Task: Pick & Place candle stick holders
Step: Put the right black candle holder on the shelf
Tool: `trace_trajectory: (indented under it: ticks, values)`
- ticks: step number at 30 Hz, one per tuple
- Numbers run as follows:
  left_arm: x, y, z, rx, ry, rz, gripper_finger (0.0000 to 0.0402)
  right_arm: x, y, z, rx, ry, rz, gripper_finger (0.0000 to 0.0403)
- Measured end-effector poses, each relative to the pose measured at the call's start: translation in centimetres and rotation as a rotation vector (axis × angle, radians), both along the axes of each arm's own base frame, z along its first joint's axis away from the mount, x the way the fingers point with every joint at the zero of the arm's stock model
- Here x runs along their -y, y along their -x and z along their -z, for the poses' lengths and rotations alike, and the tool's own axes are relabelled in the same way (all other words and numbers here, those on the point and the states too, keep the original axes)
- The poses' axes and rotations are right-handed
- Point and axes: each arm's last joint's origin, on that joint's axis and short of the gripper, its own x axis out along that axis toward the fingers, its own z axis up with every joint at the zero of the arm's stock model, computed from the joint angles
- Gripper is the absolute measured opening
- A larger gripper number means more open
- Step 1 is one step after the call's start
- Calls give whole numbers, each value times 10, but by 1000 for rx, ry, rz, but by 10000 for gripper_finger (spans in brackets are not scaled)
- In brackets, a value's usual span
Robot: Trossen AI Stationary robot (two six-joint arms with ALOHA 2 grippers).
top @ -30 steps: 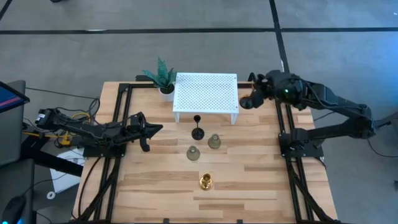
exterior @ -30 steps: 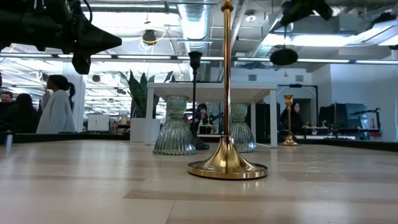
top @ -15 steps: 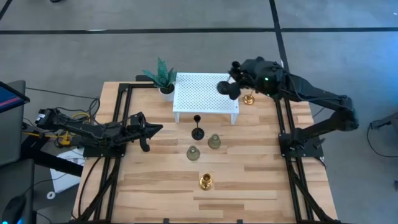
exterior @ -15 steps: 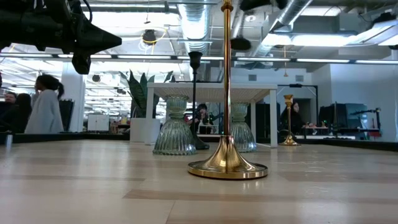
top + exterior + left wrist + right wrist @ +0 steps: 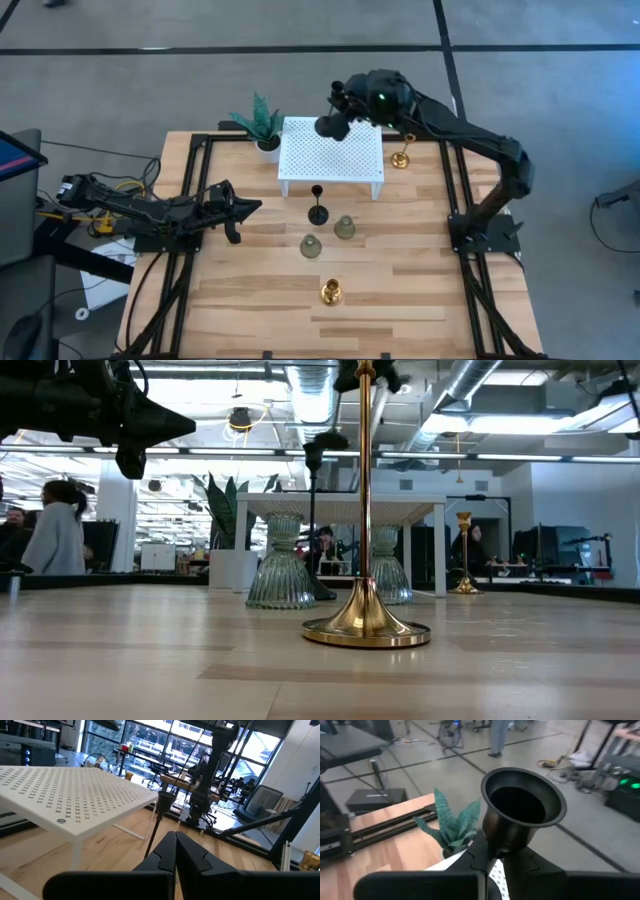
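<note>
A white platform [image 5: 331,148] stands at the far middle of the table [image 5: 410,290], with a potted plant [image 5: 262,122] just beside its left corner. In front of the platform, a black holder [image 5: 318,206] stands upright near its front edge; two grey-green holders [image 5: 344,228] and [image 5: 311,246] sit just beyond it toward the near side, and a gold holder [image 5: 331,291] stands alone nearer the front edge. A second gold holder [image 5: 400,154] stands just to the right of the platform. In the low view people show in the room behind the table.

The right gripper [image 5: 345,108] hangs over the platform's far edge, its fingers closed on the stem of a second black holder [image 5: 522,810], whose round cup faces the wrist camera, with the plant below and beyond it.

The left gripper [image 5: 252,206] waits well above the table's left, pointing toward the standing black holder, its fingers closed together with nothing between them.

Count in view: two black, two gold, two grey-green.
</note>
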Motion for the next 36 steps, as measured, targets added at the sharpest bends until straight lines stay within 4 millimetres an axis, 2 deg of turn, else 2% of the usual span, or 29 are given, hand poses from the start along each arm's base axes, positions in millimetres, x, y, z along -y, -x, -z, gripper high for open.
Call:
trace_trajectory:
  ticks: [8,17,21,23,29,36]
  values:
    - [0,0,0,-1,3,-15,5,37,-23,6,9,-32,-105,20]
    - [-1,0,0,-1,5,-27,5,64,-47,20,-18,-56,-174,20]
    - [-1,1,-1,21,36,-45,4,64,-44,24,-82,-84,-171,20]
    - [-3,1,-5,36,63,-79,4,57,-41,21,-109,-76,-189,20]
    - [-3,-5,-35,1,-55,-173,3,38,-25,-3,-101,-26,-233,20]
    - [-16,-32,-73,-112,-179,-329,3,30,-15,-14,-78,-29,-312,20]
